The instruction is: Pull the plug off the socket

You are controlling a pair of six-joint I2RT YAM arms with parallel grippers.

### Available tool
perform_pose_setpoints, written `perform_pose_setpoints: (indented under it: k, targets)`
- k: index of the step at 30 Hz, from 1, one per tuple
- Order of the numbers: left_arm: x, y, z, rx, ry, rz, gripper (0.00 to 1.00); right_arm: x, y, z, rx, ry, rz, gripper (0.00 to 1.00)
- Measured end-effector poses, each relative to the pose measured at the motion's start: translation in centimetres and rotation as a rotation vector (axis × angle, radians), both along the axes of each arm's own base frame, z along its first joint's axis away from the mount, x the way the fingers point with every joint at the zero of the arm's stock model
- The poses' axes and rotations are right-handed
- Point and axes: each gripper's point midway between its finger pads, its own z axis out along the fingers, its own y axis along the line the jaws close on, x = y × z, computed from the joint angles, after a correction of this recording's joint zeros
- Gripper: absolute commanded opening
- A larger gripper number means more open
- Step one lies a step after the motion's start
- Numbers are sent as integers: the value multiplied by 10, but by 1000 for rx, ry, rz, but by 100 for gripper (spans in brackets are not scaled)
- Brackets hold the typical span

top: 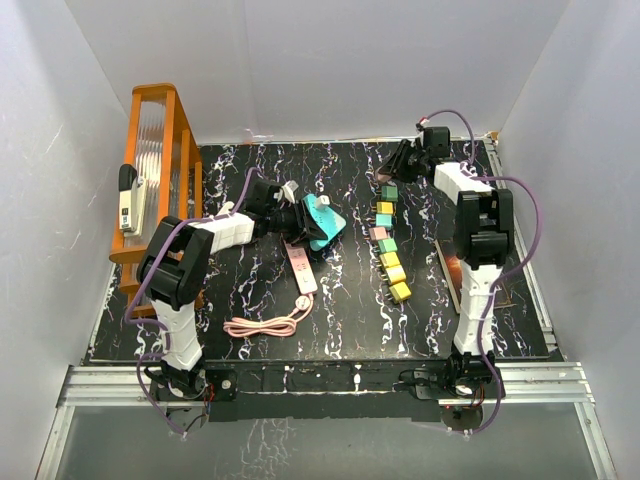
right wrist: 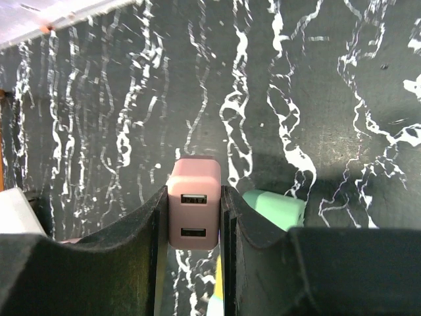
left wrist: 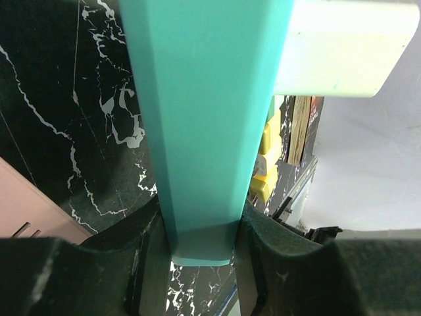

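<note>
A black marble tabletop (top: 350, 320), walled in white. The pink USB plug (right wrist: 193, 224) sits beside a mint adapter (right wrist: 276, 209) at the far head of the row of coloured adapters (top: 390, 245), upper right of centre in the overhead view. The right gripper (right wrist: 194, 197) is clamped on its flanks, which we read as a pulling hold. At centre left, the left gripper (left wrist: 200, 217) pinches a teal socket strip (left wrist: 197, 118) bearing a white plug (left wrist: 342, 49), presumably to steady it.

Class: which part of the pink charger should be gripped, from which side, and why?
Grip the pink charger by its two flat, parallel side faces, coming in from the end with the USB ports. It is a boxy block, so the right gripper closes squarely on it, clear of the mint plug beside it.
</note>
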Motion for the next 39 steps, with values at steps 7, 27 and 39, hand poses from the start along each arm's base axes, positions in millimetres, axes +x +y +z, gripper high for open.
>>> perform_pose_setpoints:
  k: [7,27,39]
  targets:
    - [-6,-2,-4,-12,8,-40,0,13,2,-34,67,64,45,14]
    - [-10,-1,-5,-5,22,-50,0,-7,-22,-15,-180,114,-12,69]
    - [-9,0,-5,6,26,-46,0,-109,151,95,-75,-123,356,70]
